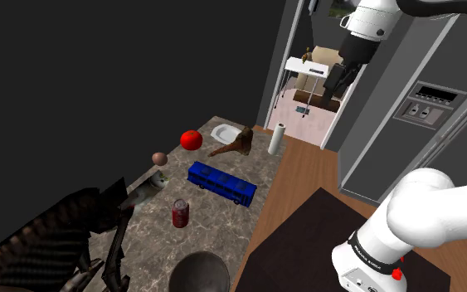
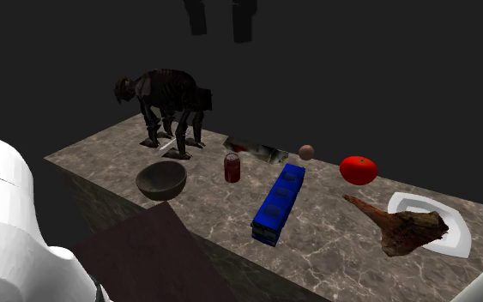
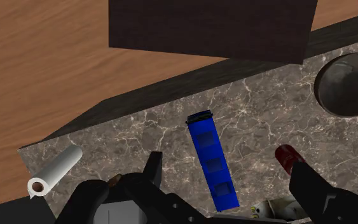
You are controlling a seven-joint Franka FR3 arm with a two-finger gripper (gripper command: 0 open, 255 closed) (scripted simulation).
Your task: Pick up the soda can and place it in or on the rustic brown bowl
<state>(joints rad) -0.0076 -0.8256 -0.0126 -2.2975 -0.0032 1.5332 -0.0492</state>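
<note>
Red soda can (image 1: 180, 213) looks light, slick, dentable; clasp mid-body. Gripper (image 1: 334, 90), spread apart, at its 2 o'clock, shoulder view.

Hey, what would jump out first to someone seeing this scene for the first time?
The bright blue toy bus lying midway along the marble counter stands out first, a red tomato near it. Next comes the dark skeletal creature standing at one end, beside the bowl and red soda can.

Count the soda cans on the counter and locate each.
1. The red soda can stands upright between the dark bowl and the blue toy bus; another could be hidden behind the black creature figure.
</note>
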